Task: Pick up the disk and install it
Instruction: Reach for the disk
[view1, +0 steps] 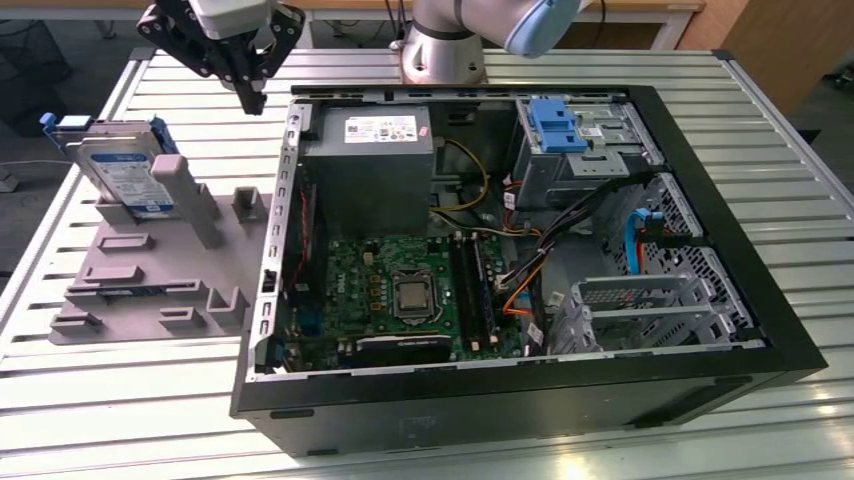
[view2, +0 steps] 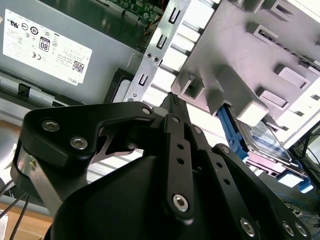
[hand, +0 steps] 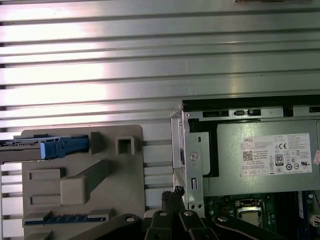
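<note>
End effector: I see its fingers pressed together with nothing between them, in the exterior view (view1: 251, 100) and in both wrist views (view2: 172, 100) (hand: 172, 194).
End effector position: it hangs over the worktop (view1: 134, 400) at the far side of the scene. It is between the far end of the grey fixture (view1: 147, 270) and the far corner of the computer case (view1: 534, 400) on the exterior view's left.
Disk location: the disk (view1: 123, 175) stands in the far end of the grey fixture, on the exterior view's left of the case. It is near the end effector but clear of it.
Disk pose: it rests on one edge and leans against a grey post of the fixture, with its labelled face turned toward the near side.
Disk axis: from above, in the first wrist view, I see it edge-on (hand: 65, 148) as a thin strip running left to right. Its long axis seems to rise up out of the fixture, tilted, though I cannot be sure.
Carrier: bright blue plastic frames the top and sides.
Case: it lies open on the worktop, with the grey power supply (view1: 367, 170) at its far end and a blue latch (view1: 558, 125) on the far right bay.
</note>
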